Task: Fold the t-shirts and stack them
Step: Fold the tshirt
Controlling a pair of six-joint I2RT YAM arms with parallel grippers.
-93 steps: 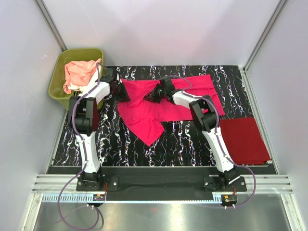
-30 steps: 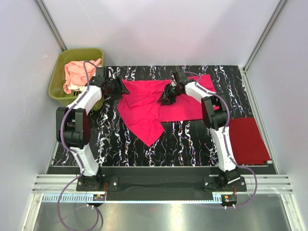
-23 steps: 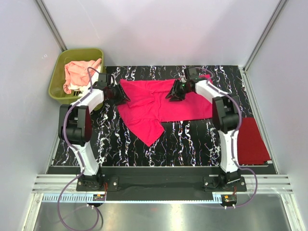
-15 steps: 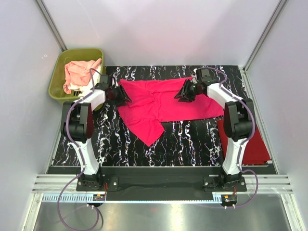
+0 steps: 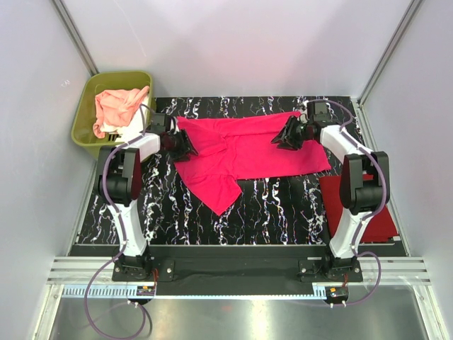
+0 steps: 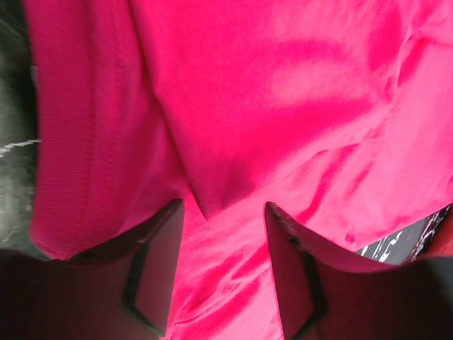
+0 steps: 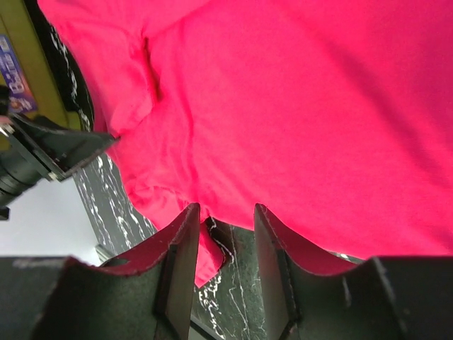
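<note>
The hot pink t-shirt (image 5: 241, 149) lies spread across the back of the table, with one flap hanging toward the front at the left (image 5: 219, 188). My left gripper (image 5: 188, 149) is open, low over the shirt's left edge; pink cloth (image 6: 283, 92) fills its view beneath the fingers (image 6: 223, 212). My right gripper (image 5: 279, 142) is open over the shirt's right half, its tips above the cloth. The dark red shirt (image 5: 379, 212) lies folded at the right. The peach-pink shirt (image 5: 117, 105) and the white shirt (image 5: 113, 129) lie in the tub.
The olive-green tub (image 5: 83, 106) stands off the table's back left corner. The black marbled table (image 5: 276, 205) ends at a metal rail at the front. White walls close in the back and both sides.
My right gripper has slid right across the pink shirt, from its middle to its right half. My left gripper has stayed at the left edge.
</note>
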